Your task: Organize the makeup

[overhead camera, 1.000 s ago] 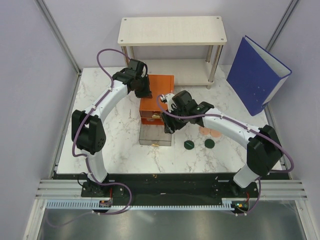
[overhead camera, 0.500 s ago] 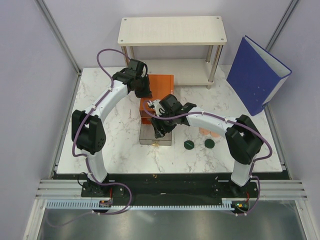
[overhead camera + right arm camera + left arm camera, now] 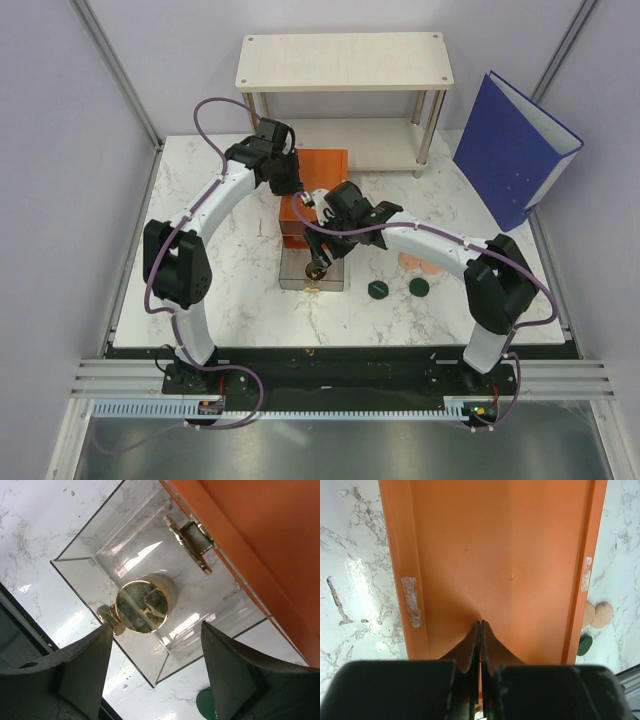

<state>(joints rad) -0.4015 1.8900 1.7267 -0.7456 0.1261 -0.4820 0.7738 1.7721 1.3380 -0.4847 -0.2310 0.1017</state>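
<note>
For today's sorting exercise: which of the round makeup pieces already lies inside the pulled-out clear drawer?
The round gold compact; the green discs and peach discs lie on the marble table.

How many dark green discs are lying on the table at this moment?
2. One dark green disc lies on the marble table, just right of the open clear drawer. The second dark green disc lies beside it, further right. More may be hidden from view.

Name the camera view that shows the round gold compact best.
Right wrist: the round gold compact sits mid-frame, seen from above, lying in the clear drawer. Top external gives only a small gold spot; left wrist shows none of it.
</note>
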